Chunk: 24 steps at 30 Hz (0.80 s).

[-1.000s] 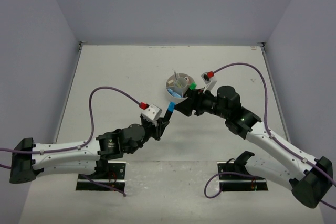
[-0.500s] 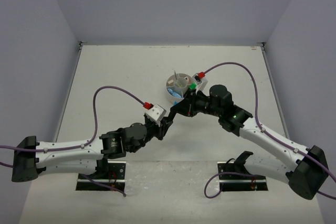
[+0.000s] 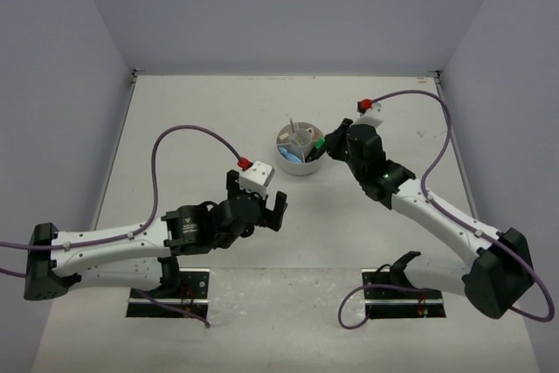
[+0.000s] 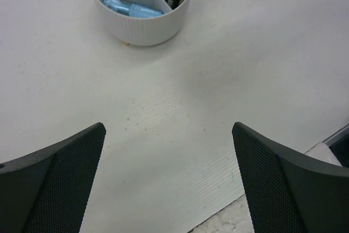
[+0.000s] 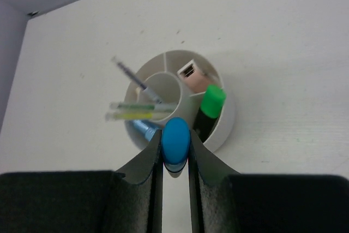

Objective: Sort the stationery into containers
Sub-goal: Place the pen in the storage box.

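Pale tabletop (image 3: 175,128) fills the space between grey walls. On it, the right hand (image 5: 175,154) is pinched almost closed on a blue highlighter (image 5: 175,139), cap end towards the wrist camera, over the near rim of the round white organiser (image 5: 228,117). In its wedges sit a green highlighter (image 5: 211,102), a pink block (image 5: 193,76) and a blue marker (image 5: 143,128). Thin pens (image 5: 136,106) lean from the central cup. Well apart from the organiser, the left hand (image 4: 168,129) gapes wide and holds nothing.
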### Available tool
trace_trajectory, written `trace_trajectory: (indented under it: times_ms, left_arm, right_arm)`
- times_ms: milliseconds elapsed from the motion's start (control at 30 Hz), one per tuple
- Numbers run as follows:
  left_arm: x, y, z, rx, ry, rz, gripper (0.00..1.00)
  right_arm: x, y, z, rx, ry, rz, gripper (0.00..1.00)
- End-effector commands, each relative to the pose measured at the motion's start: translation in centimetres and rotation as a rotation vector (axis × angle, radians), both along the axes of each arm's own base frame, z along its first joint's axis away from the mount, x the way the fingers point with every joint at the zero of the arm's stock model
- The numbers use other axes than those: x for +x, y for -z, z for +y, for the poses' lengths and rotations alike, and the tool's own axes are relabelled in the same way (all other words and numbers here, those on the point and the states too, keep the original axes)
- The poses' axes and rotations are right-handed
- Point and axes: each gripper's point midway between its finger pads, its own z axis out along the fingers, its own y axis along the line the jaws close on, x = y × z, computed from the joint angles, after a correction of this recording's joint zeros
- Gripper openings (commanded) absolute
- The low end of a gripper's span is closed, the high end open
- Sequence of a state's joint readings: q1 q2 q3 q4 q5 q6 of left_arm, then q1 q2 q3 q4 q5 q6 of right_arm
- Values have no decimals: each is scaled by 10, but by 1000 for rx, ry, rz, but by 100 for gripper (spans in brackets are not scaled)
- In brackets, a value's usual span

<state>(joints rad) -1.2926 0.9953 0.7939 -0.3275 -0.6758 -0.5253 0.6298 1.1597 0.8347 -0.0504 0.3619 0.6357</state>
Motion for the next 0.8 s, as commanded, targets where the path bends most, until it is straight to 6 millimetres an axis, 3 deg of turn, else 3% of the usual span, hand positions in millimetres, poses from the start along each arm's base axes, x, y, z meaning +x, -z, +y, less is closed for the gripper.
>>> trace_trajectory:
  times_ms: [0,233,533,633,700,767]
  left_arm:
    - [-4,5,24,37,-54,32,100]
    - [-8,21,18,50,-17,52,100]
    - [-12,29,5,60,41,63,100]
    - [-12,26,7,50,40,59,100]
    - [-10,23,9,41,26,52,100]
    - [-8,20,13,30,-1,48,100]
  right_arm:
    - [42,-13,-22,-60,157,-62,0]
    - [62,-2,-1,-49,103,-50,0]
    - [64,20,18,-5,43,-4,3]
    - [62,30,21,3,26,20,18]
    - [59,31,23,12,18,29,45]
    - [58,30,21,16,25,34,60]
